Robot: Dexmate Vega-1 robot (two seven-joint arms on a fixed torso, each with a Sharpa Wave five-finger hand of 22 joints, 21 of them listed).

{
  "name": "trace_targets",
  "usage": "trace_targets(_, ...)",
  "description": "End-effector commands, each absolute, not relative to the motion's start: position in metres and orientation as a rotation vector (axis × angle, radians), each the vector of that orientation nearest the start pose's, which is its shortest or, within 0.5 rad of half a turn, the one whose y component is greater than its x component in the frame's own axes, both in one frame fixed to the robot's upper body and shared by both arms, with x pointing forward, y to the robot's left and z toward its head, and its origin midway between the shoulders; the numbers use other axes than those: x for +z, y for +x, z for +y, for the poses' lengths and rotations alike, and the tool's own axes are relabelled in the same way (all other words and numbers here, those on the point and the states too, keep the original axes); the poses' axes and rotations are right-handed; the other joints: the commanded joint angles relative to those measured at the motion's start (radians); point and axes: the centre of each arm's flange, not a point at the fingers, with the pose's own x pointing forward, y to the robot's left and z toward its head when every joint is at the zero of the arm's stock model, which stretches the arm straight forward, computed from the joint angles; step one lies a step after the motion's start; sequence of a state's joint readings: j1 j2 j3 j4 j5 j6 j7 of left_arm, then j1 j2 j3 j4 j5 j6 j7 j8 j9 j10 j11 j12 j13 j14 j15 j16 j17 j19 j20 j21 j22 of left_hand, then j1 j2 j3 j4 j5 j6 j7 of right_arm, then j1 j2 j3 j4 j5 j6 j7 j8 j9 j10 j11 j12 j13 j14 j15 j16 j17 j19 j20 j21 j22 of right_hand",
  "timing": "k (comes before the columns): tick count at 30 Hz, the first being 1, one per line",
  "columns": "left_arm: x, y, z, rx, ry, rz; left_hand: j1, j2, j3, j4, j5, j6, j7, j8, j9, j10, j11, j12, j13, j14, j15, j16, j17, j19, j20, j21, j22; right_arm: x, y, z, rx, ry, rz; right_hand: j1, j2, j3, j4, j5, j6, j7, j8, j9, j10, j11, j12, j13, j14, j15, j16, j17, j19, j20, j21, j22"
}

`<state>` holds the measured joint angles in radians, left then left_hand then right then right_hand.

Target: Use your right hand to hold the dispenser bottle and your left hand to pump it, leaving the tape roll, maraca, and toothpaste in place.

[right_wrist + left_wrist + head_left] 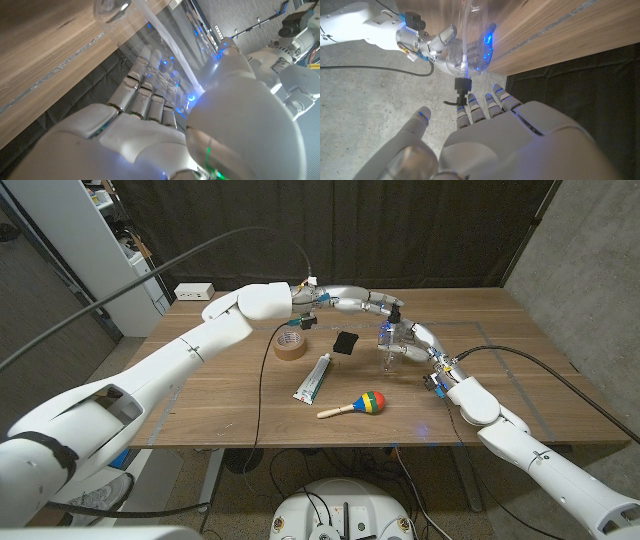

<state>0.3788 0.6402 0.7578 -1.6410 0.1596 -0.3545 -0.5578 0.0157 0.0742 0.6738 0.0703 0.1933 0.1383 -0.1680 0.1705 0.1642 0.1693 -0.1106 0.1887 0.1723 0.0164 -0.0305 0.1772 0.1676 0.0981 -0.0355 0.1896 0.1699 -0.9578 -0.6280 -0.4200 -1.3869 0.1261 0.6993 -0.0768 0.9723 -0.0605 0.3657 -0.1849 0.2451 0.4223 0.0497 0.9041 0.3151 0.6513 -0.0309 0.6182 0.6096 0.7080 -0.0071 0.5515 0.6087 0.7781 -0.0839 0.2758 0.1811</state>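
The head camera is looking down from above over the whole brown wooden table (230, 395), arms coming in from the bottom corners. The left wrist camera is peering along the white left hand (520, 145), close to the clear plastic dispenser bottle (470, 45). The right wrist camera is sitting closer, sharing that bottle (165, 45) and the table's edge.

Right hand (165, 125): white and grey robotic hand seen from behind, fingers (142, 95) wrapped round the bottle, thumb on the opposite side.
Clear plastic dispenser bottle (165, 47): transparent cylindrical body, held in the right hand; its round base (111, 7) is held above the table.
Brown wooden table (45, 45): grain surface with a pale taped line across it.
Blue lights: glowing at the fingers, visible through the bottle wall.
Other arm (295, 55): white robotic segments beyond the thumb.
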Motion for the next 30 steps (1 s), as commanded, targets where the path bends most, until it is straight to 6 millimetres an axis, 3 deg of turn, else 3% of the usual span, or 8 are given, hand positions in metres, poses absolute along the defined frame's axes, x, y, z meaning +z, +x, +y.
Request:
trace_targets(1, 0.1072, 0.5440, 0.0689, -0.863, 1.433, -0.932, -0.001, 0.064, 0.004, 0.008, 0.007, 0.105, 0.097, 0.008, 0.006, 0.001, 0.007, 0.003, 0.000, 0.003, -0.147, 0.002, 0.003, 0.001, -0.132, 0.003, 0.002, -0.0431, 0.5754, -0.2540, 0.293, -0.490, -0.963, 0.126, 0.122, 0.015, 0.015, 0.004, 0.099, -0.095, 0.008, 0.002, 0.139, -0.128, 0.011, 0.006, 0.072, -0.212, 0.002, 0.009, 0.003, -0.060, -0.001, 0.003)
trace_targets(30, 0.1160, 0.5408, 0.0707, -0.812, 1.450, -0.965, -0.002, 0.063, 0.004, 0.013, 0.007, 0.106, 0.104, 0.009, 0.006, 0.002, 0.011, 0.002, 0.000, -0.004, -0.142, -0.002, 0.003, -0.006, -0.134, 0.001, 0.002, -0.0449, 0.5751, -0.2552, 0.291, -0.486, -0.958, 0.130, 0.120, 0.008, 0.020, 0.004, 0.097, -0.096, 0.014, -0.003, 0.137, -0.129, 0.004, 0.015, 0.078, -0.211, -0.011, 0.018, 0.001, -0.059, -0.001, 0.003)
